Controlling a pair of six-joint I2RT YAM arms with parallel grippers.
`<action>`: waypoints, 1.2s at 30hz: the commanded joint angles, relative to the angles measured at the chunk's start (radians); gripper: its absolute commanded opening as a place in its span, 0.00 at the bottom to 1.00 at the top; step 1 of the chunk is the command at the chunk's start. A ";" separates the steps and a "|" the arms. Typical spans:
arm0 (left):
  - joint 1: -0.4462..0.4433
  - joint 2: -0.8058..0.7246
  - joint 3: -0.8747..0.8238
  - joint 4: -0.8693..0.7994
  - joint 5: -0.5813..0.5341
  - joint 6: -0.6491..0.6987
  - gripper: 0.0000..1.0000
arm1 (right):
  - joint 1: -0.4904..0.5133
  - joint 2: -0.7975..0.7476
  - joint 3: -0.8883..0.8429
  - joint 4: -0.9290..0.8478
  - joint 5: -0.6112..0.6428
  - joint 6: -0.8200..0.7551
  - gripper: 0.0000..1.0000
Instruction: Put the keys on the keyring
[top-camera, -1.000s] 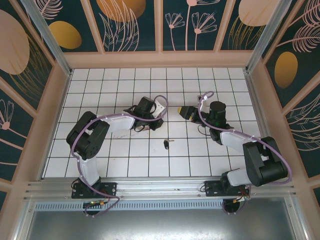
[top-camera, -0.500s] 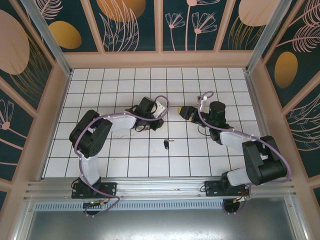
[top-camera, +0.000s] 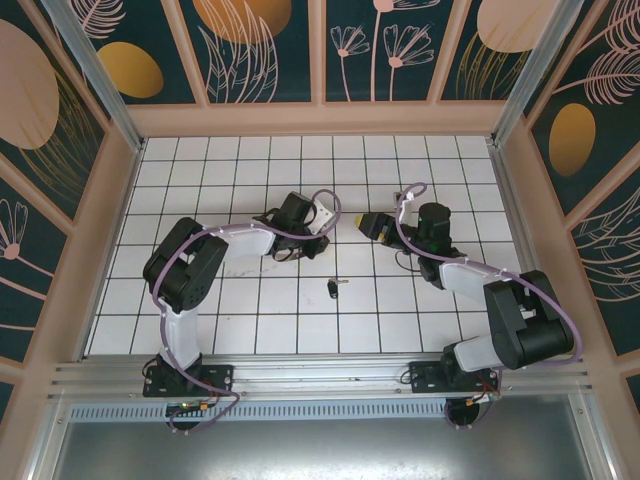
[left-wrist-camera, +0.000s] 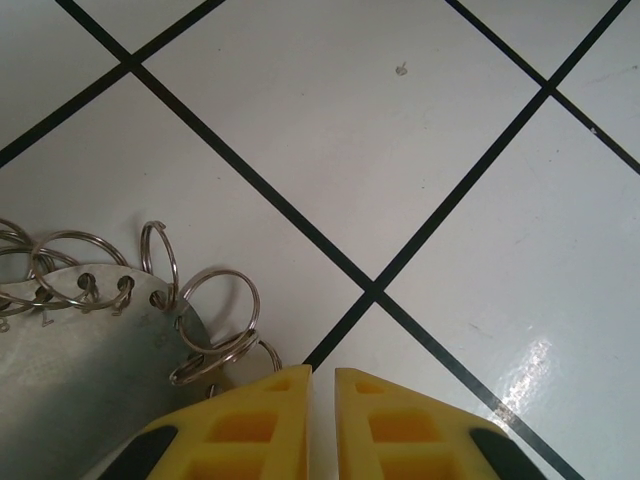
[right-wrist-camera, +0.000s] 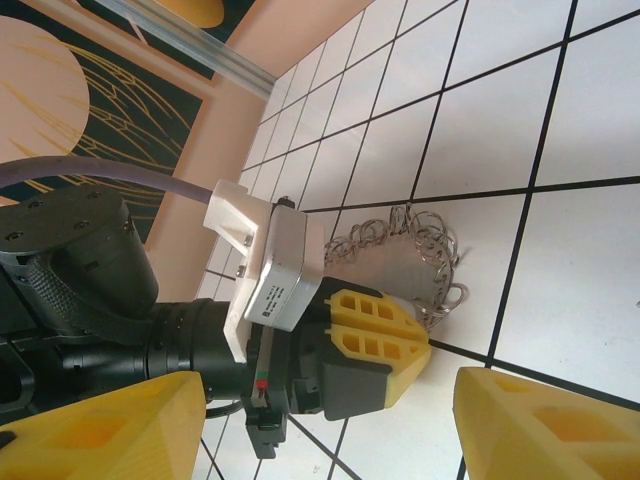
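The keyring (left-wrist-camera: 80, 370) is a grey metal disc with several wire split rings (left-wrist-camera: 215, 310) hooked round its rim; it lies flat on the white tiles (right-wrist-camera: 400, 265). My left gripper (left-wrist-camera: 322, 375) is down at the disc's edge. Its yellow fingers are shut to a thin slit with only tile showing between them, and one ring passes under the left finger (left-wrist-camera: 265, 400). My right gripper (right-wrist-camera: 350, 430) stands open a short way to the right, facing the left gripper (top-camera: 318, 235). The black-headed key (top-camera: 333, 288) lies alone on the floor nearer the arm bases.
Pink walls with dark patterned panels (top-camera: 320, 50) enclose the tiled floor (top-camera: 220, 170). An aluminium rail (top-camera: 320, 375) runs along the near edge by the arm bases. Purple cables (top-camera: 410, 200) loop over both wrists.
The left arm's elbow and upper links have swung slightly right while its gripper stays at the keyring. The key and the right arm have not moved.
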 joint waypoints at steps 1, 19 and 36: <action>-0.006 0.022 0.013 0.013 -0.001 0.016 0.15 | -0.009 0.008 -0.013 0.009 -0.001 -0.027 0.67; -0.005 -0.028 0.011 0.026 -0.047 0.035 0.00 | -0.017 -0.031 -0.015 -0.017 0.002 -0.033 0.67; -0.005 -0.147 0.003 0.014 -0.050 -0.003 0.28 | -0.018 -0.016 0.009 -0.042 -0.010 -0.046 0.67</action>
